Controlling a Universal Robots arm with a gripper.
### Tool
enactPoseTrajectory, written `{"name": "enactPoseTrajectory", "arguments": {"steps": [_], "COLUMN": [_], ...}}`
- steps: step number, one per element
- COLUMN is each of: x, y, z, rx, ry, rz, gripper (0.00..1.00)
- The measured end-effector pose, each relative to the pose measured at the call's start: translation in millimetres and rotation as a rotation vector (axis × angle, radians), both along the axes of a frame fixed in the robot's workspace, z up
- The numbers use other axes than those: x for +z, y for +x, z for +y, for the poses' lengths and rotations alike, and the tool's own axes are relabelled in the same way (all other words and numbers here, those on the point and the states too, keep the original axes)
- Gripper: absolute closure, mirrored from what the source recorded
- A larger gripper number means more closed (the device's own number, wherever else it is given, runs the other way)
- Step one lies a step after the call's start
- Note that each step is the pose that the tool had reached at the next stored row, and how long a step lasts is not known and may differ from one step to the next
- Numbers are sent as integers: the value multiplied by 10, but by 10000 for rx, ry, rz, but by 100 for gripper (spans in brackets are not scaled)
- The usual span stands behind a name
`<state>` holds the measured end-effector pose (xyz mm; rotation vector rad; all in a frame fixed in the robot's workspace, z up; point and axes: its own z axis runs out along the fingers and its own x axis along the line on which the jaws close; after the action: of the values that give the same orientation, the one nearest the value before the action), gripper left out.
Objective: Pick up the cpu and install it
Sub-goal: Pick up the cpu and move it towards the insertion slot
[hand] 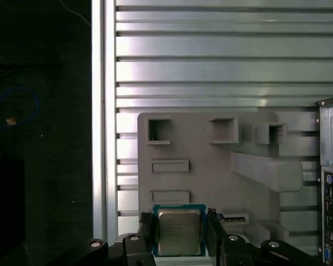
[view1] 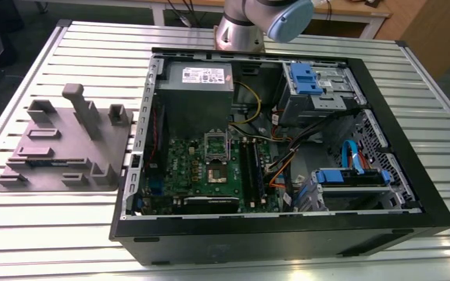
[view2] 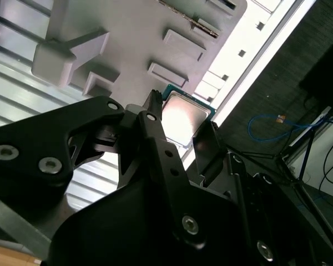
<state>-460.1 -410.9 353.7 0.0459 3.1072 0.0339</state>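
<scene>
the cpu (view2: 184,117) is held between the black fingers (view2: 157,130) of the gripper (view2: 181,124), with the gray slotted tray (view2: 127,33) seen beyond it.

No readable print, even on cpu (hand: 179,231)

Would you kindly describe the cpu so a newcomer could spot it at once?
Find the gray holder tray on the slatted metal table beside the computer case. In both wrist views, the cpu sits between the tool's black fingers in front of that tray. Unlike the tray's dull gray blocks, it is a flat square with a shiny silver top and teal rim.
</scene>
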Motion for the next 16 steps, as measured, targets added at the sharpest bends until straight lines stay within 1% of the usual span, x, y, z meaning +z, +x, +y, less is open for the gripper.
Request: {"name": "enactPoseTrajectory", "arguments": {"steps": [11, 16], "x": [20, 40], "y": [0, 0], "z": [0, 0], "rx": [0, 0], "ry": [1, 0], "rz": [-1, 0], "gripper": [53, 53]}}
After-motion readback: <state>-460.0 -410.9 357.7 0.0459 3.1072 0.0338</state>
